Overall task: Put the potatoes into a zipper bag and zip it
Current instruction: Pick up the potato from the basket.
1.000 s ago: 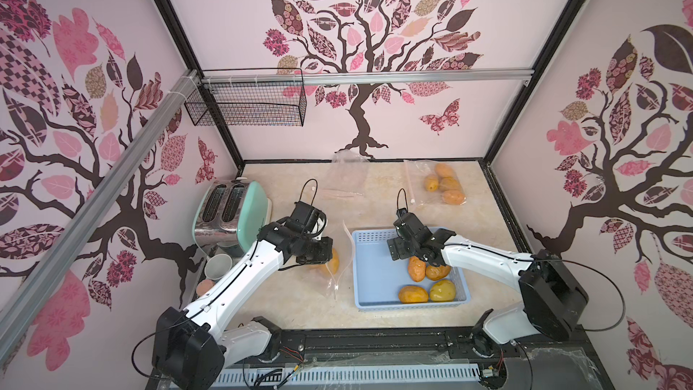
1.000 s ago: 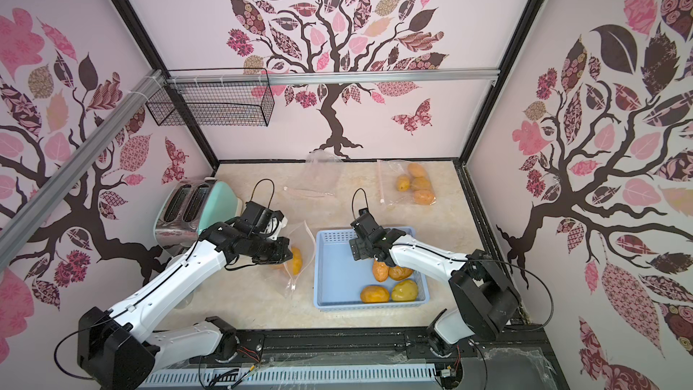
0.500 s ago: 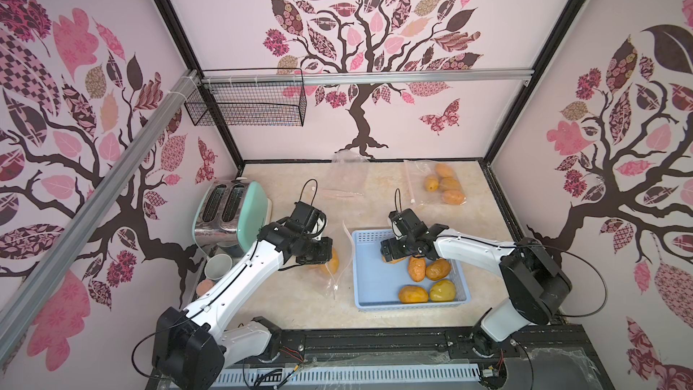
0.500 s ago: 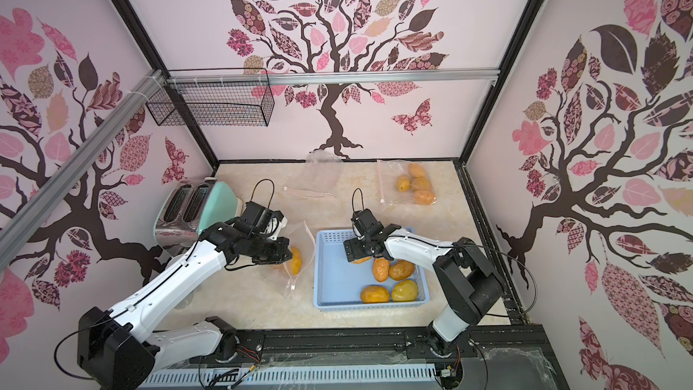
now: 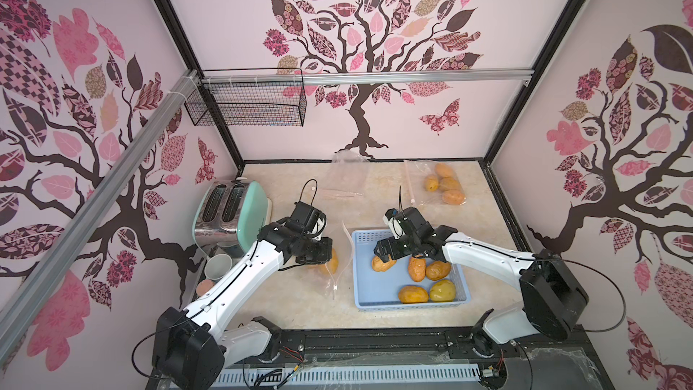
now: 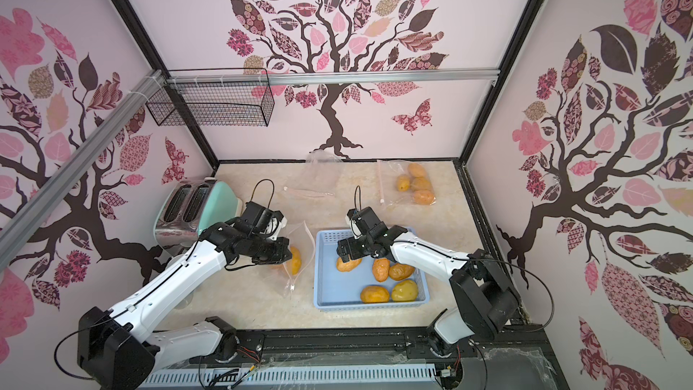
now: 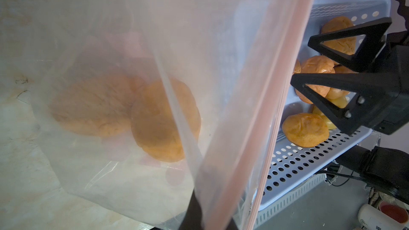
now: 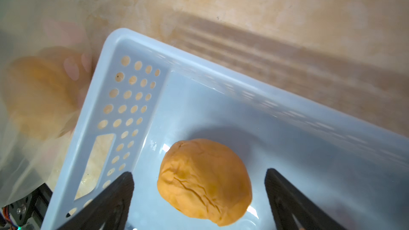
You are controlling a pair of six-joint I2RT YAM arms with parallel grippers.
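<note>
Meanwhile the left gripper (image 5: 324,253) is pinching the rim of the zipper bag (image 7: 110,40) with its jaws closed, and the bag is hanging open near the middle of the worktop (image 5: 378,211), just beside the left wall of the blue basket (image 5: 377,288). Two potatoes (image 7: 163,120) are lying inside this bag, one overlapping the other. The right gripper (image 8: 198,172) is hovering inside the basket with its jaws spread wide, and they are straddling an orange potato (image 8: 204,182) at the basket's far left corner without touching it. Five more potatoes (image 5: 416,269) are sitting in the basket, the yellow-green one (image 5: 442,290) nearest the front right corner. A second bag (image 5: 442,181) is lying at the worktop's far right corner and is holding four potatoes. A toaster (image 5: 232,215) is standing at the left edge.
</note>
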